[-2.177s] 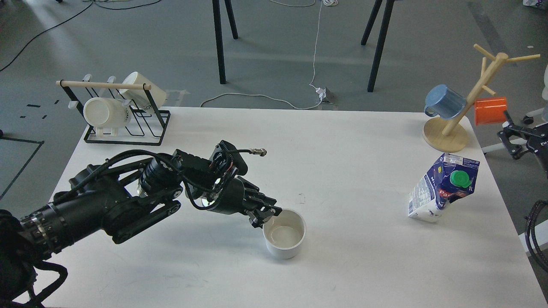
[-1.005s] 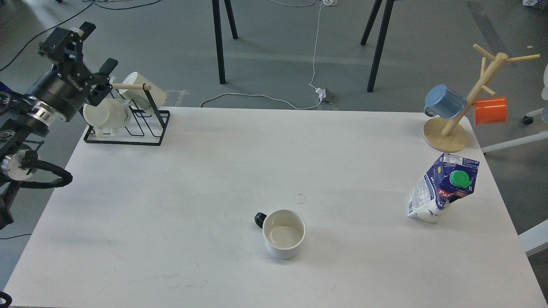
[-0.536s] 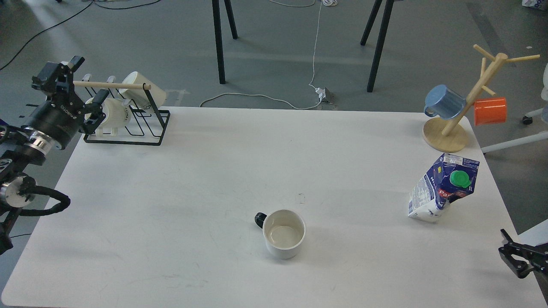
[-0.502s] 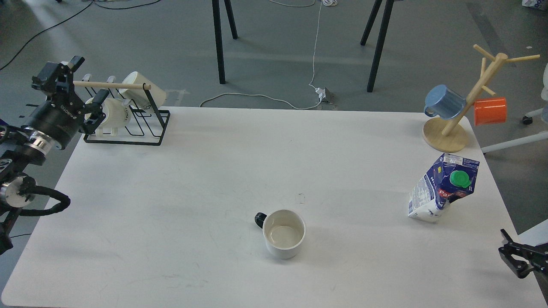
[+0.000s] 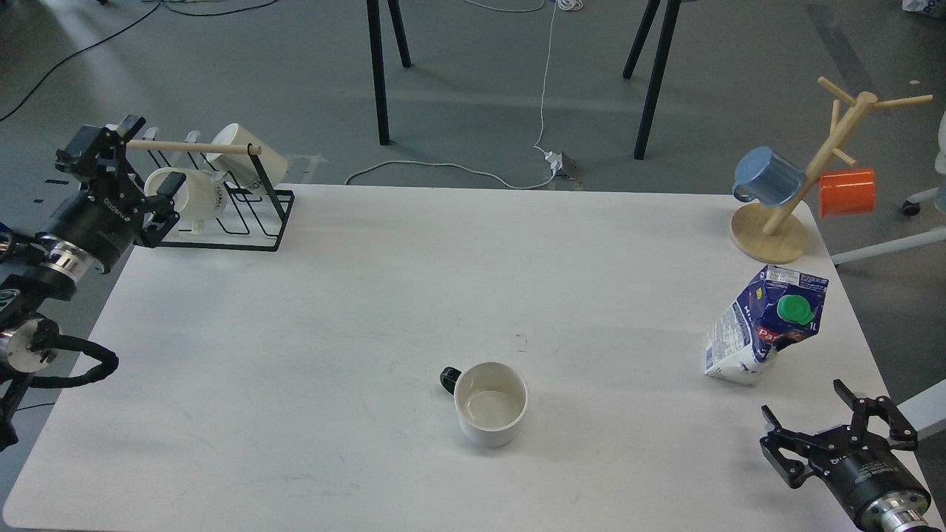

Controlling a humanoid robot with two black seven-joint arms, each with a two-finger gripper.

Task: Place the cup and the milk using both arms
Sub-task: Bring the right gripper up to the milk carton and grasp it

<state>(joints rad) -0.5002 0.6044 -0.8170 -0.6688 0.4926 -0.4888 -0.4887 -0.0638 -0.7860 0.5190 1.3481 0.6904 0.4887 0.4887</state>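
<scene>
Our cream-white mug (image 5: 491,404) stands upright low in the middle of the frame on the white worktop (image 5: 332,295), mouth up and black handle pointing left, with nothing touching it; we judge it already placed. The dented blue and white milk carton (image 5: 763,325), green cap toward us, stands leaning at right of centre, well apart from the mug.

Our right end effector (image 5: 839,425) sits in the lower right corner, fingers spread and empty, just below the carton and aimed up toward it, which we read as lining up for a side grasp. Our left end effector (image 5: 122,170) is at the upper left edge, released and holding nothing, beside the black wire mug rack (image 5: 222,214) and clear of the working area.

The wooden mug tree (image 5: 805,185) with its blue and orange mugs stands behind the carton, close enough that a high lift could brush it.
</scene>
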